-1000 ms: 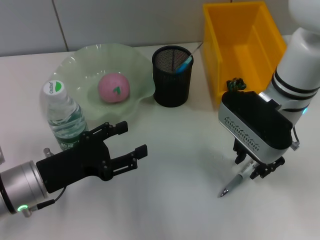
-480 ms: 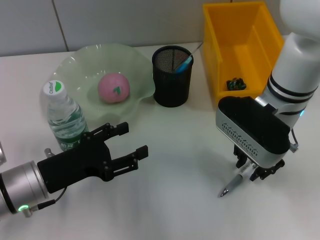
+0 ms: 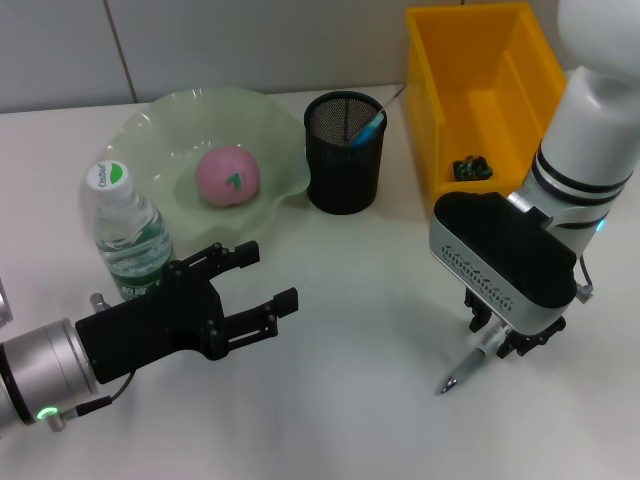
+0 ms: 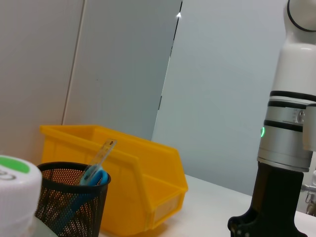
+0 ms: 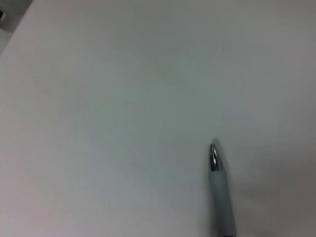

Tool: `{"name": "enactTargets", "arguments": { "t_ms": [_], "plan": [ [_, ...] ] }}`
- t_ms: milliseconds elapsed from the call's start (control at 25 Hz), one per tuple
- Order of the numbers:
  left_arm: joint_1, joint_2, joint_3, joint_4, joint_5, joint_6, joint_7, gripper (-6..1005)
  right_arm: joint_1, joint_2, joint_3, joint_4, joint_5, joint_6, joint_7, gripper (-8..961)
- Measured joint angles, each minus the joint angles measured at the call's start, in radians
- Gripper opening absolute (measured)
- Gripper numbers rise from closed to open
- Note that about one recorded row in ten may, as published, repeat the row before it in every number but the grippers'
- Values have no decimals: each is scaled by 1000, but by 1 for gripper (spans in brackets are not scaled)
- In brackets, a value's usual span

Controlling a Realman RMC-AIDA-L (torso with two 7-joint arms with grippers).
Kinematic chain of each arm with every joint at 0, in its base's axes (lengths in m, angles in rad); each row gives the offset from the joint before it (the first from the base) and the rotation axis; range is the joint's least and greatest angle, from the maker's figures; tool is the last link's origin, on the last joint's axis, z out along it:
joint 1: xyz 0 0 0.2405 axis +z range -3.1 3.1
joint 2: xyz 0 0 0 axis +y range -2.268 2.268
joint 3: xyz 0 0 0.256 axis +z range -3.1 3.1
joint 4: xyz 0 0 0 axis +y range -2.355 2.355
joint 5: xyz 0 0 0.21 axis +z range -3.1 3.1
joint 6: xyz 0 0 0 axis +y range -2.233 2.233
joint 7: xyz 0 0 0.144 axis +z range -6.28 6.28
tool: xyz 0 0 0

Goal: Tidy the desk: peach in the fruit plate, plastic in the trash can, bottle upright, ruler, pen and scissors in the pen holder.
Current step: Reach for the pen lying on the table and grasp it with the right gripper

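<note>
Standing upright at far left, the bottle (image 3: 124,231) sits beside the left gripper (image 3: 258,283), jaws spread wide and empty. Behind it, a peach (image 3: 227,175) rests in the fruit plate (image 3: 270,125) — then the pen holder (image 3: 343,153). Right gripper (image 3: 506,335) — jaws closing on the pen (image 3: 467,366), tip near the tabletop (image 3: 360,400).

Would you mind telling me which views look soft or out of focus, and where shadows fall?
Head view: sharp throughout; a soft shadow lies on the table under the right gripper closing on the pen. Right wrist view: the pen is fairly sharp. Left wrist view: the bottle cap at the edge is out of focus; the bin is crisp.
</note>
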Motion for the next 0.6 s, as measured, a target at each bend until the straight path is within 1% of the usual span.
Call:
{"name": "enactTargets", "arguments": {
  "t_ms": [360,600],
  "plan": [
    [-1,0,-2,-1,-1,-1,-1,808,0,0,-13,17,-2,16,-6,335],
    [-2,0,3,-1,-11,-2,-2,808,0,0,-14,19,-4,17,-12,263]
  ]
}}
